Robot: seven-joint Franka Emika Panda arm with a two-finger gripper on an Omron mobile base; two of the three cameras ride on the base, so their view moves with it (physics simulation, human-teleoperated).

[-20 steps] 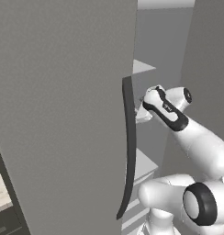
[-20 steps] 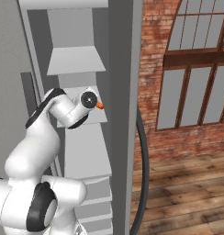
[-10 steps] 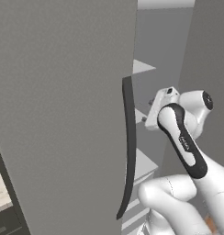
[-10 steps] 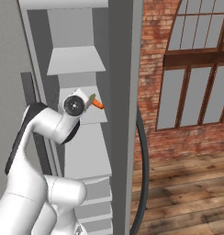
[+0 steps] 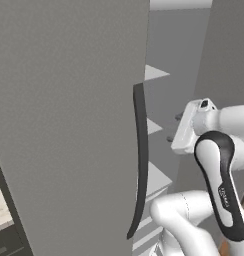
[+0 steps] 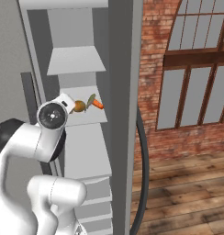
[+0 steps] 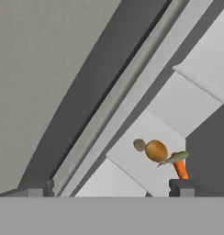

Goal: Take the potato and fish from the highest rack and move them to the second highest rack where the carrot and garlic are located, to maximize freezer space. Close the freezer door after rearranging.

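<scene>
Far left of the second highest rack (image 6: 86, 117): the twin door (image 5: 69, 125), flat grey, w/ a dark curved handle (image 5: 140, 160) down its right edge, between that panel and the rack's front.

Gripper (image 5: 174, 128): in the left base view it sits approx level w/ the rack's front edge, just outside it, pointing in. Jaws spread wide, nothing between them. In the hand view the two dark tips stand far apart at the bottom, and the rack's load shows past the right-hand tip.

On the rack, L to R in the hand view: garlic (image 7: 139, 145), a small brownish bulb touching the potato (image 7: 156, 150). Potato is a round golden-brown lump near the rack's mid. Fish (image 7: 174, 158) is slim and greenish, one end against the potato, body lying across the carrot (image 7: 180, 169). Carrot is bright orange and sits at the rack's right side. In the right base view the white hand is at the rack's front left corner, just beside the potato.

Highest rack (image 6: 75, 59): the next board straight above the rack.

Right of the rack: freezer door (image 6: 125, 92), swung open and seen edge-on, its long dark handle on the far side from the rack. Well beyond that is a brick wall (image 6: 150, 55) w/ a big window (image 6: 196, 59).
</scene>
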